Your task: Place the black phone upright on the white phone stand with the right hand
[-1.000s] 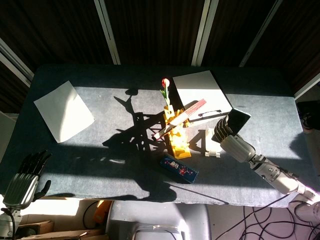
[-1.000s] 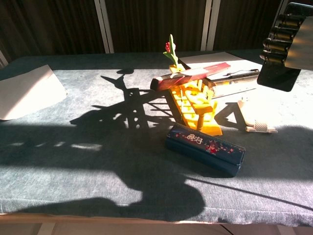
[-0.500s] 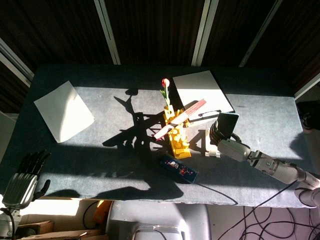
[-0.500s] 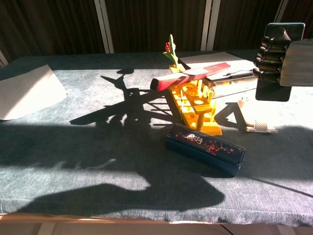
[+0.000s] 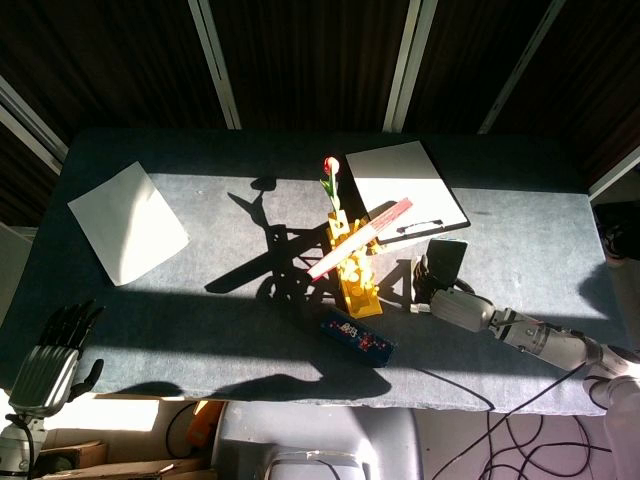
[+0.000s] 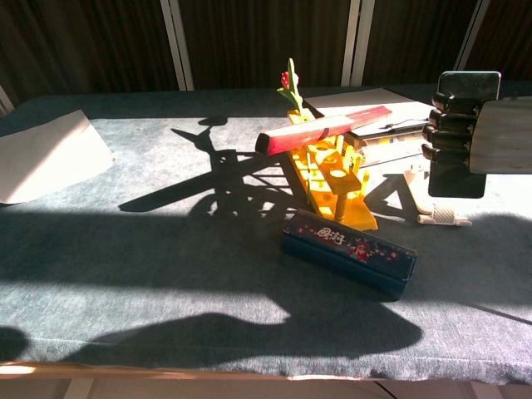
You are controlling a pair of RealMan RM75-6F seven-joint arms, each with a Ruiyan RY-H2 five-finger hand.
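Observation:
My right hand (image 6: 453, 133) grips the black phone (image 6: 462, 137) upright, its fingers (image 6: 440, 126) wrapped across the phone's face. The phone's lower edge hangs just above the white phone stand (image 6: 434, 209), which lies on the cloth right of the yellow rack. From the head view the phone (image 5: 446, 262) and my right hand (image 5: 447, 298) sit over the stand (image 5: 420, 290), mostly hiding it. My left hand (image 5: 48, 360) rests off the table's front left corner, holding nothing, its fingers slightly apart.
A yellow rack (image 6: 331, 179) carrying a red stick (image 6: 320, 129) and a flower (image 6: 288, 81) stands just left of the stand. A dark blue patterned box (image 6: 347, 251) lies in front. A clipboard with paper (image 5: 402, 178) is behind, a white sheet (image 5: 126, 220) far left.
The right hand has lowered the phone and turned it from tilted to upright, bringing it down to just above the stand. The left hand has stayed put.

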